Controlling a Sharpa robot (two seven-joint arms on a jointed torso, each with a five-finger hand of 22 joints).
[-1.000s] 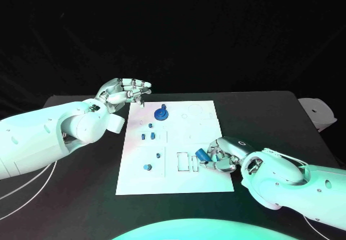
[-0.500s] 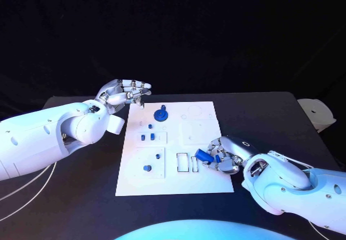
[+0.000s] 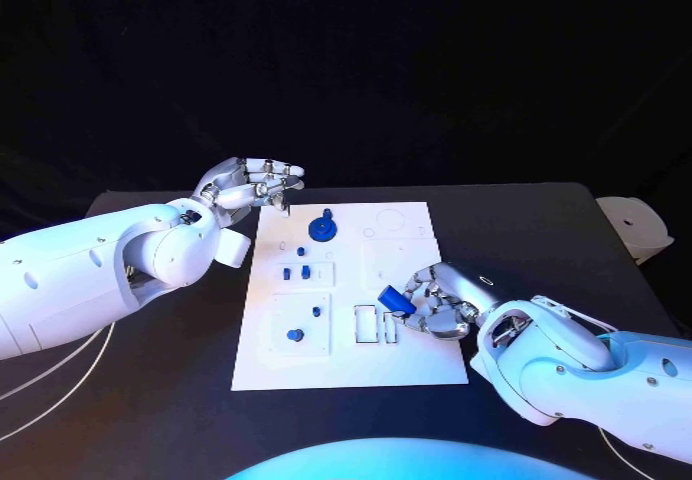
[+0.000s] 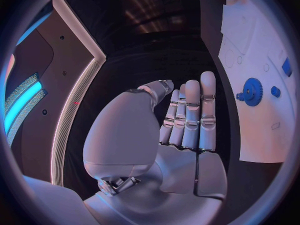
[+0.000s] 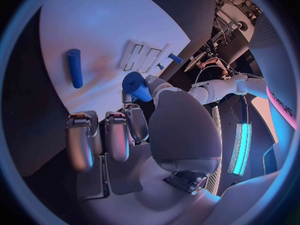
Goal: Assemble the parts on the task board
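Note:
The white task board (image 3: 411, 365) lies in the middle of the black table. My right hand (image 3: 437, 302) hovers over its near right part and pinches a short blue peg (image 3: 389, 297) (image 5: 137, 86) at the fingertips, just beside the narrow rectangular slots (image 3: 374, 325) (image 5: 141, 57). A second blue peg (image 5: 74, 68) lies loose on the board close to that hand. A blue gear (image 3: 323, 230) (image 4: 252, 91) stands near the far edge, with several small blue parts (image 3: 296, 271) seated on the left half. My left hand (image 3: 253, 184) (image 4: 187, 117) is raised off the far left corner, holding nothing.
A pale round object (image 3: 636, 229) sits at the table's right edge. My left forearm (image 3: 101, 270) reaches in from the left toward the board's far left corner. Bare black table (image 3: 548, 230) stretches to the right of the board.
My right hand has shifted slightly up the board and lifted the blue peg, which now sticks out higher from its fingertips. The left hand has stayed where it was.

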